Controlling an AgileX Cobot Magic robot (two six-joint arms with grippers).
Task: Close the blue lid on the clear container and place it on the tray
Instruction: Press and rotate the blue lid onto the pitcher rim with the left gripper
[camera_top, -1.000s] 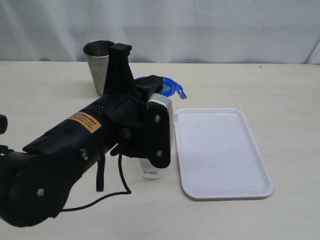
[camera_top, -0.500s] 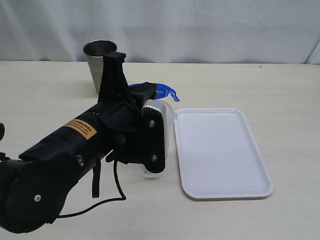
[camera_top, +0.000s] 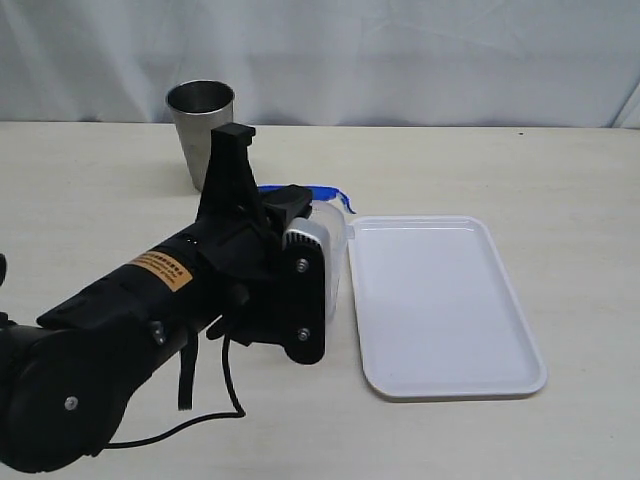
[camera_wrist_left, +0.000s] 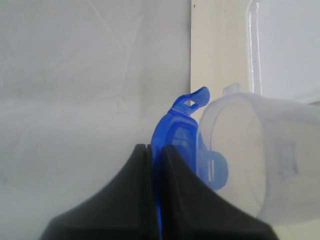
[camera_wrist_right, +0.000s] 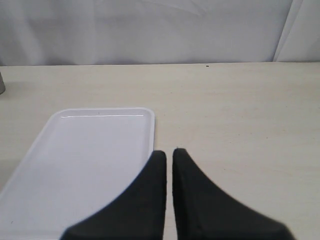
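Note:
My left gripper (camera_wrist_left: 155, 147) is shut on the edge of the blue lid (camera_wrist_left: 178, 125). The lid sits right at the open mouth of the clear container (camera_wrist_left: 265, 155), one clip tab sticking out past the rim. In the exterior view the lid (camera_top: 318, 192) lies nearly flat on top of the container (camera_top: 336, 238), which stands just left of the white tray (camera_top: 440, 300); the left arm hides most of the container. My right gripper (camera_wrist_right: 169, 151) is shut and holds nothing, held up in front of the tray.
A grey steel tumbler (camera_top: 200, 115) stands at the back left, behind the left arm. The bulky black left arm (camera_top: 150, 320) covers the front left of the table (camera_top: 560, 170). A white curtain hangs behind the table.
The left arm has come down and drawn back a little, bringing the blue lid from a raised, tilted pose to nearly flat on the container's mouth. The right gripper has stayed shut and still.

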